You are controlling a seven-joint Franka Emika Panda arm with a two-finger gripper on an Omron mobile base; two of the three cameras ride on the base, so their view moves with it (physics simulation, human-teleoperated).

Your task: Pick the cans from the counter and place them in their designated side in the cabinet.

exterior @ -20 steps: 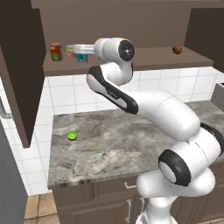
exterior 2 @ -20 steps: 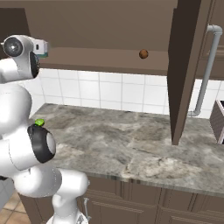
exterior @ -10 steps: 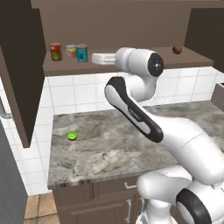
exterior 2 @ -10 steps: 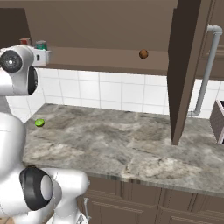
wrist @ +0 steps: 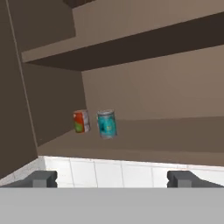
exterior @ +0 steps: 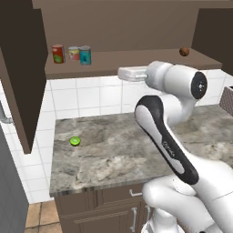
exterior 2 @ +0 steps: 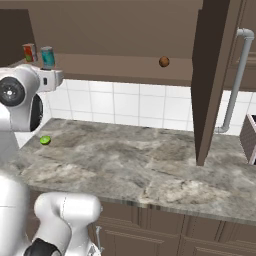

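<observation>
- Two task cans on cabinet shelf (exterior: 136, 58), left end: teal can (exterior: 85, 55) and banded can (exterior: 73, 53), side by side, upright.
- One taller red can (exterior: 58, 53) just left of them.
- End effector (exterior: 122, 73) empty, fingers spread apart, level with shelf edge.
- One lime half (exterior: 75, 141) on bench (exterior: 113, 150).
- One small brown ball (exterior: 184, 52) far right on shelf.
- Banded can hidden behind teal can in hand view.

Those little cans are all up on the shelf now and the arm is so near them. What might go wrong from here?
The open gripper sits close below the brown shelf, so a careless swing might clip its edge. The teal-blue can, the banded can and the taller red can stand crowded together; one nudge could topple several.
</observation>
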